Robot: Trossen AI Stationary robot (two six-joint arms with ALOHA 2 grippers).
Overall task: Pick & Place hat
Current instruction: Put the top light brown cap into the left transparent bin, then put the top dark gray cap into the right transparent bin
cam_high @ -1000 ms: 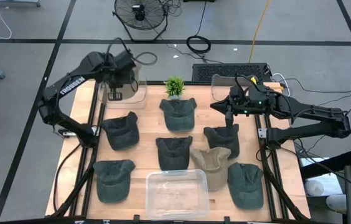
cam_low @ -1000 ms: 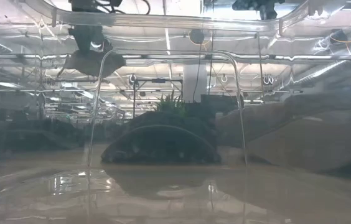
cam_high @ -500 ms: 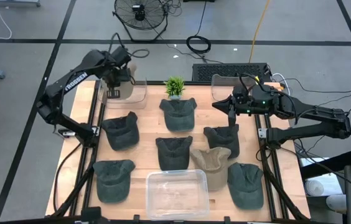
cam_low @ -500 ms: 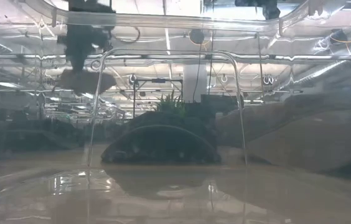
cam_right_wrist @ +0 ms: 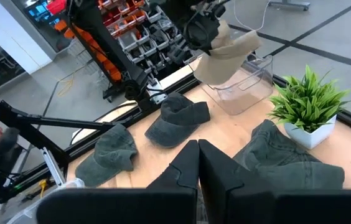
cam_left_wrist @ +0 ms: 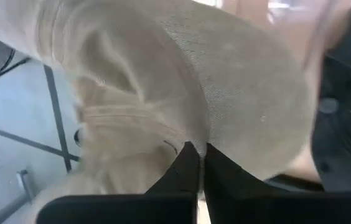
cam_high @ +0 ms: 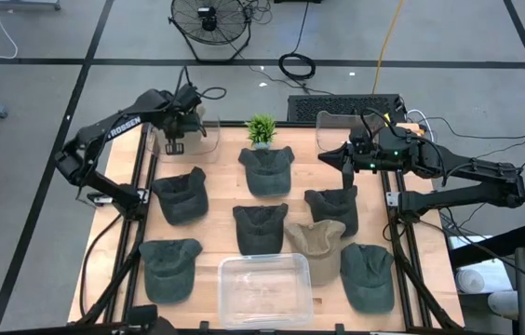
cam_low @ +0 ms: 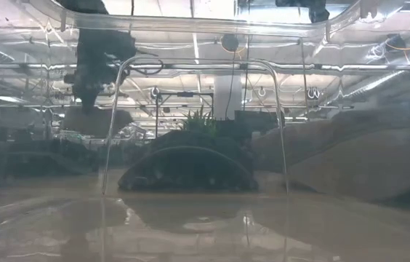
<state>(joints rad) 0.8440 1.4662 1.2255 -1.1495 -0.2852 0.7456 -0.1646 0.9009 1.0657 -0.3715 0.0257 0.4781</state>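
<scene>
One beige hat (cam_left_wrist: 238,106) is pinched between the left gripper's (cam_left_wrist: 197,152) closed fingers, hanging over the clear bin (cam_high: 188,140) at the table's (cam_high: 216,247) far left corner; right wrist view shows it just above the bin's rim, not yet released. Right gripper (cam_right_wrist: 198,149) sits idle with fingers pressed together and nothing between them, hovering over the far right side near the potted plant (cam_high: 262,129), above the dark green hats (cam_high: 267,169) laid out on the table.

Overhead view straight down, table-level view through a clear bin (cam_low: 190,145), both sharing the plant (cam_high: 262,128).
</scene>
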